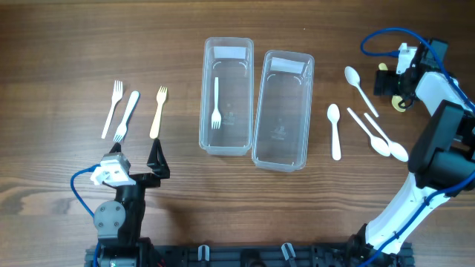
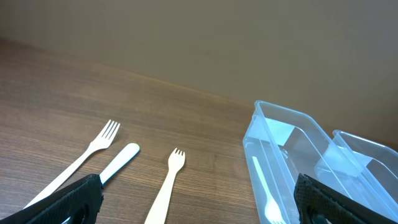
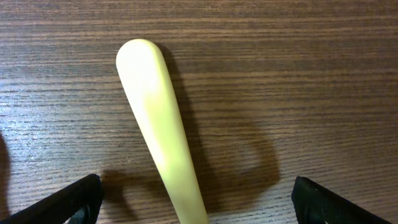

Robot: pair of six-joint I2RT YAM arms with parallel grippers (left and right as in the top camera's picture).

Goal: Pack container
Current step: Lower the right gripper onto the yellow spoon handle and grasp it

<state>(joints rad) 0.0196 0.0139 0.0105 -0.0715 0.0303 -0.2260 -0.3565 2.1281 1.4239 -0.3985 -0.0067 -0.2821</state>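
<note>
The right gripper (image 1: pixel 398 87) is hovering at the table's (image 1: pixel 59 59) far right, at about 2 o'clock from the two clear containers, with its jaws standing wide and nothing held. A pale yellow utensil (image 3: pixel 158 118) is lying on the wood directly beneath it. In the right wrist view the handle is running from a rounded end at 11 o'clock down towards 6 o'clock. It is passing between the two fingers (image 3: pixel 68 202) with bare table showing on either side, so the jaws are straddling it across its narrow width. That looks like the relation a straight descent and close would depend on.

The right arm is much the nearer one to this piece and to the four white spoons (image 1: pixel 335 131) lying between it and the right container (image 1: pixel 282 110), which is looking empty. The left container (image 1: pixel 226 96) is holding one white fork (image 1: pixel 216 104).

The left gripper (image 1: pixel 137 157) is also standing fully open and empty. Three forks (image 1: pixel 158 113) are lying at its 12 o'clock, with long axes running roughly 12 to 6.

The utensil's working end is being cut off by the bottom of the wrist view. From overhead the gripper is covering only the utensil's middle; both yellow ends are showing, and the lower one looks like a spoon's bowl.
</note>
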